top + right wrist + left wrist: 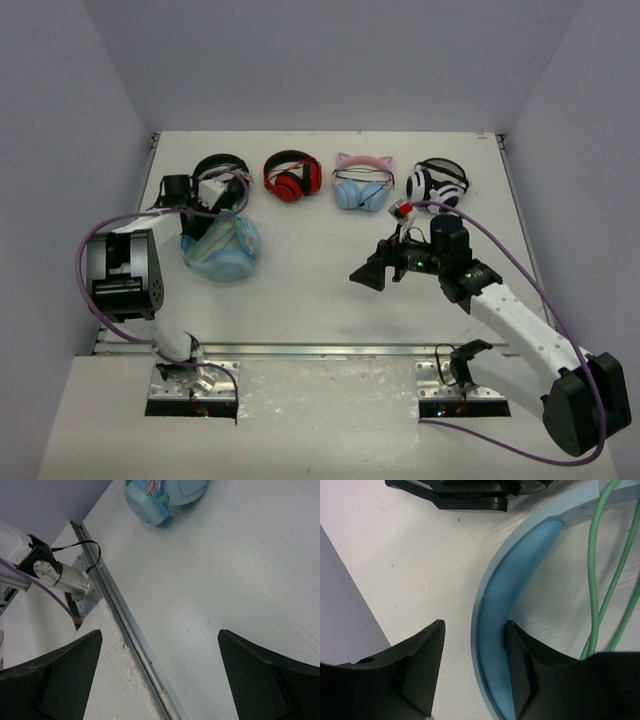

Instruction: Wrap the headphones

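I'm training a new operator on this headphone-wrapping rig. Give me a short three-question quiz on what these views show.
1. True or false: the right tool holds a cable.
2. The cable of the light-blue headphones is: A red, B pale green, C black.
3. Which part of those headphones lies between the fingers of the left tool?
Key: 1 false; 2 B; 3 the headband.
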